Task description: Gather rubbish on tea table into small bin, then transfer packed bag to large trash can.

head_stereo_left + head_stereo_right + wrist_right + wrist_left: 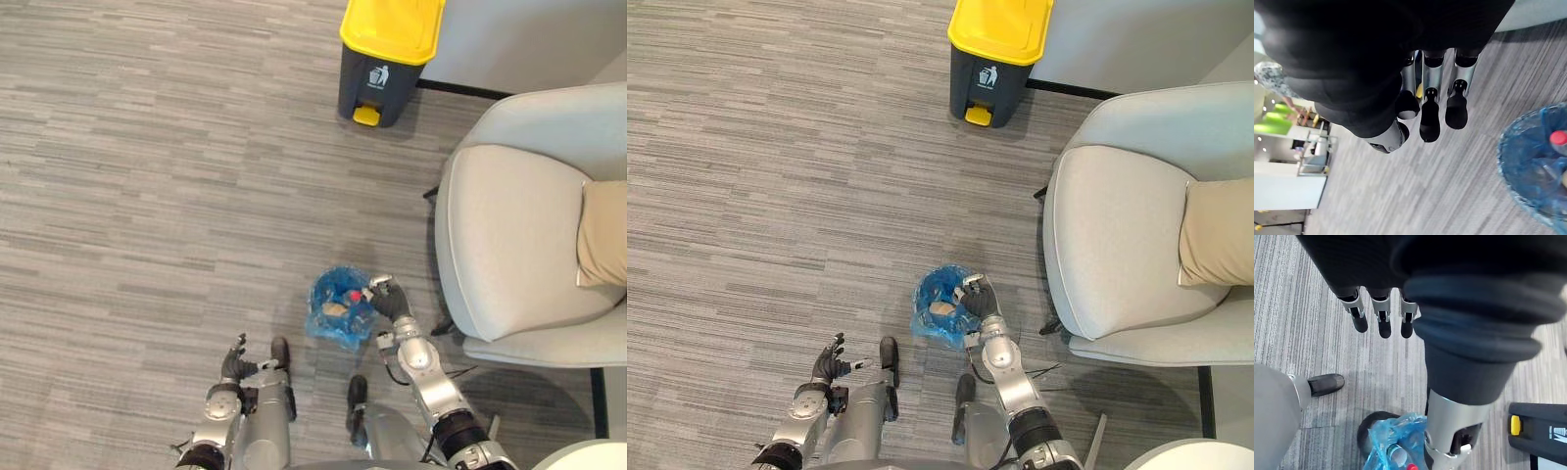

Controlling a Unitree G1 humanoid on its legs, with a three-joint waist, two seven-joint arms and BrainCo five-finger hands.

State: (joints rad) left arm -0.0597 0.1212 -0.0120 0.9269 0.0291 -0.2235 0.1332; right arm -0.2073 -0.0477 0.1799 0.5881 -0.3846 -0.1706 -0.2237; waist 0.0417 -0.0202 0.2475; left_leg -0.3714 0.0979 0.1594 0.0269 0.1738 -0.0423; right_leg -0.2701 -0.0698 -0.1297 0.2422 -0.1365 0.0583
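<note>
– Fingers (1430, 117) of the right hand (391, 302), do they grip something?
– No, they hang relaxed and hold nothing, like those of the left hand (233, 364).
– And on the floor (147, 196)?
– A grey armchair (519, 245); the yellow-lidded trash can (387, 59) at the far edge; the blue bag (333, 318) just beside the right hand, a red cap (353, 295) inside.

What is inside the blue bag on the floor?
A red cap, likely a bottle's, and a tan scrap show inside the bag. Anything lower is hidden by the crinkled plastic.
</note>
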